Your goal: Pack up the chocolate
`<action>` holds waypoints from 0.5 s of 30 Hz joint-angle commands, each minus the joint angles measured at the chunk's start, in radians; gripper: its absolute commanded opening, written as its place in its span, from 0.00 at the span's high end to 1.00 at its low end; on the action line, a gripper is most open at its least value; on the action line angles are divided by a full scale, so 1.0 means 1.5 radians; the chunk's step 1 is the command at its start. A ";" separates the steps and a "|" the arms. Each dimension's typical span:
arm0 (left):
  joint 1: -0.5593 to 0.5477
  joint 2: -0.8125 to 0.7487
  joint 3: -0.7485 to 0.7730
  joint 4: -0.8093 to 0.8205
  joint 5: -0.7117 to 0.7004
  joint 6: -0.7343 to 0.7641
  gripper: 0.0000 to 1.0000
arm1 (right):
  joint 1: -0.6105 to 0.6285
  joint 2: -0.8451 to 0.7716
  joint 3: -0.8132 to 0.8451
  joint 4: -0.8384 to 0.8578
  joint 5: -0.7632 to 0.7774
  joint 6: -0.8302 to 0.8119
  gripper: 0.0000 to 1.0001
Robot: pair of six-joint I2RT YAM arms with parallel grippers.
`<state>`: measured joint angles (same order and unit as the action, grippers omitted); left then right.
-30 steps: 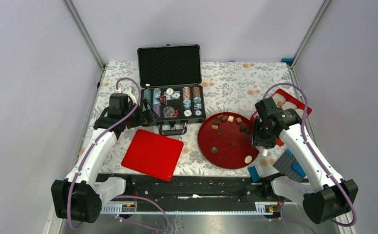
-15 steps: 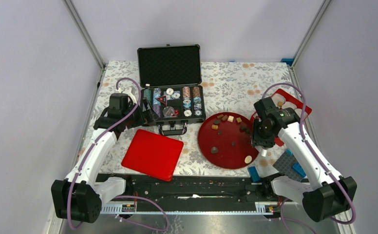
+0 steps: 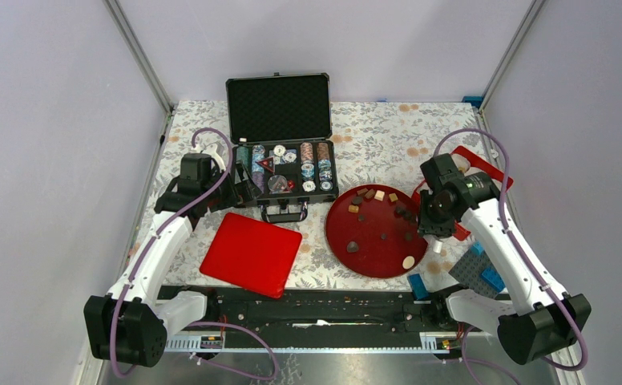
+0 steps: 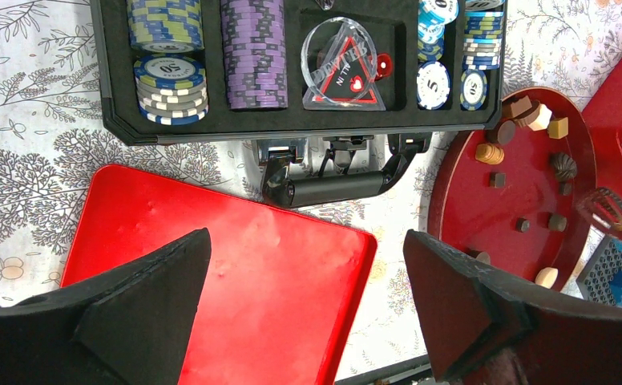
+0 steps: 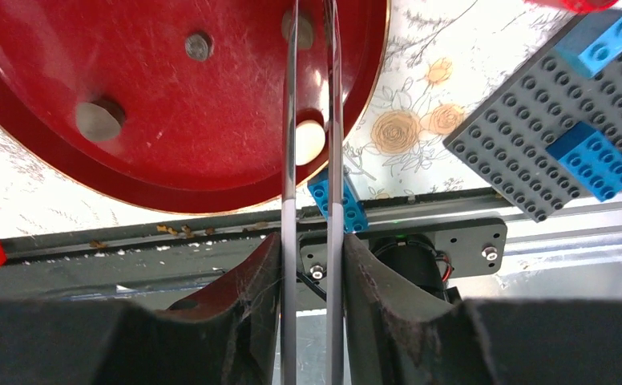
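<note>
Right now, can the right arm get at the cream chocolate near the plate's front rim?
Probably yes: the tongs in the right gripper pass over the cream chocolate, and nothing covers it.

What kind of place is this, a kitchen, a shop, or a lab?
Most likely a robot test cell in a lab: two arms bolted to a table edge inside plain framed walls, with staged props, a poker chip case, a red tray of chocolate and toy bricks.
</note>
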<state>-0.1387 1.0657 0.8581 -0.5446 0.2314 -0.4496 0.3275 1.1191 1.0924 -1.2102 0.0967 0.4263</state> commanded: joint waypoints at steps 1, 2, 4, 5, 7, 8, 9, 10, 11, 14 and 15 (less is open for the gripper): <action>-0.004 -0.014 0.025 0.022 0.007 0.003 0.01 | 0.006 -0.019 0.074 -0.026 0.047 -0.008 0.76; -0.004 -0.013 0.026 0.022 0.007 0.003 0.01 | 0.006 -0.019 0.082 -0.027 0.056 -0.008 0.76; -0.004 -0.014 0.028 0.021 0.007 0.004 0.01 | 0.005 -0.016 0.093 -0.027 0.070 -0.011 0.76; -0.004 -0.014 0.027 0.021 0.006 0.004 0.01 | 0.005 -0.012 0.097 -0.027 0.069 -0.013 0.77; -0.004 -0.016 0.027 0.021 0.005 0.005 0.01 | 0.005 -0.004 0.099 -0.023 0.054 -0.014 0.77; -0.003 -0.016 0.026 0.021 0.003 0.005 0.01 | 0.005 0.000 0.097 -0.021 0.042 -0.015 0.76; -0.004 -0.016 0.026 0.021 0.003 0.005 0.01 | 0.005 0.005 0.094 -0.022 0.034 -0.015 0.74; -0.004 -0.016 0.025 0.021 0.002 0.006 0.01 | 0.006 0.008 0.089 -0.026 0.030 -0.016 0.72; -0.004 -0.015 0.026 0.021 0.001 0.006 0.01 | 0.006 0.010 0.081 -0.030 0.026 -0.018 0.69; -0.005 -0.012 0.027 0.021 -0.001 0.006 0.01 | 0.005 0.011 0.053 -0.035 0.012 -0.017 0.60; -0.005 -0.009 0.028 0.021 -0.001 0.007 0.01 | 0.006 0.011 0.044 -0.034 0.008 -0.016 0.58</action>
<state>-0.1413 1.0657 0.8581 -0.5446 0.2310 -0.4488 0.3283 1.1347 1.1912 -1.2297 0.1364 0.4103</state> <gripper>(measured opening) 0.985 0.402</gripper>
